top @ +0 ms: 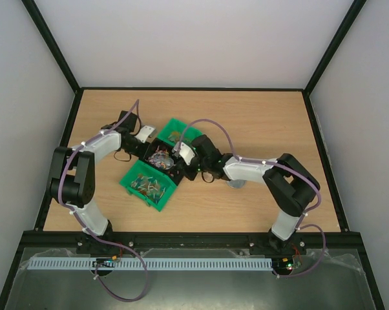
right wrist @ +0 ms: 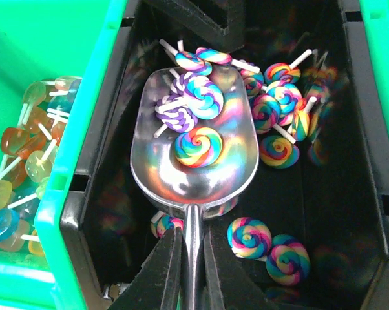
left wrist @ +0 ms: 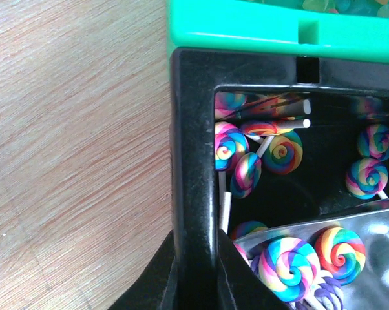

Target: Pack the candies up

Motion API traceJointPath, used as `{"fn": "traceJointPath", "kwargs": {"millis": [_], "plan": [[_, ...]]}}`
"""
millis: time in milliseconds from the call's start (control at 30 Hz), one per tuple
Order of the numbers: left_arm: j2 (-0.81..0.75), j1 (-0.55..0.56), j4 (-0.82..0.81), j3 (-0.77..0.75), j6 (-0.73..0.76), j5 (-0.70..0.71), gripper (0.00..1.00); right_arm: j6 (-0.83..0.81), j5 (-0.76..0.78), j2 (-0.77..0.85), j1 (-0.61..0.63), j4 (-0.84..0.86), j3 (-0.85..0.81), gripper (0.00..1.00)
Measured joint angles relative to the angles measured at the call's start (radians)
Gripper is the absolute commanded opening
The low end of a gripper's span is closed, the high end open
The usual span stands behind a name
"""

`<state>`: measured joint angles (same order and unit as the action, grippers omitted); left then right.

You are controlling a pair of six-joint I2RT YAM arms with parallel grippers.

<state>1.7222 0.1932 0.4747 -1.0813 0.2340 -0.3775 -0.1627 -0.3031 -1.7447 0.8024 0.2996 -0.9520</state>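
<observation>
On the wooden table, the left gripper clamps the wall of the black plastic bin. The right gripper grips the shiny metal scoop, which carries a few rainbow swirl lollipop candies inside the bin; tilting may spill them.

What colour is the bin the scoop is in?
Black bin around the metal scoop; right wrist view shows it best.
</observation>
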Motion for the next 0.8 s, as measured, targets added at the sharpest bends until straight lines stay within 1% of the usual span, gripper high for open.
{"fn": "traceJointPath", "kwargs": {"millis": [333,500,600,800], "plan": [[0.002,-0.01,0.007,-0.005,0.0,-0.006,0.06,0.011,-0.018,0.071,-0.037,0.087,0.097,0.01],[0.005,-0.018,0.019,-0.018,0.0,-0.004,0.11,0.011,-0.025,0.085,-0.056,0.125,0.132,0.01],[0.008,-0.02,0.019,-0.019,0.001,-0.005,0.19,0.01,-0.03,0.108,-0.069,0.125,0.149,0.01],[0.008,-0.022,0.012,-0.055,-0.022,-0.046,0.44,0.006,-0.047,0.203,-0.096,0.117,0.155,0.01]]}}
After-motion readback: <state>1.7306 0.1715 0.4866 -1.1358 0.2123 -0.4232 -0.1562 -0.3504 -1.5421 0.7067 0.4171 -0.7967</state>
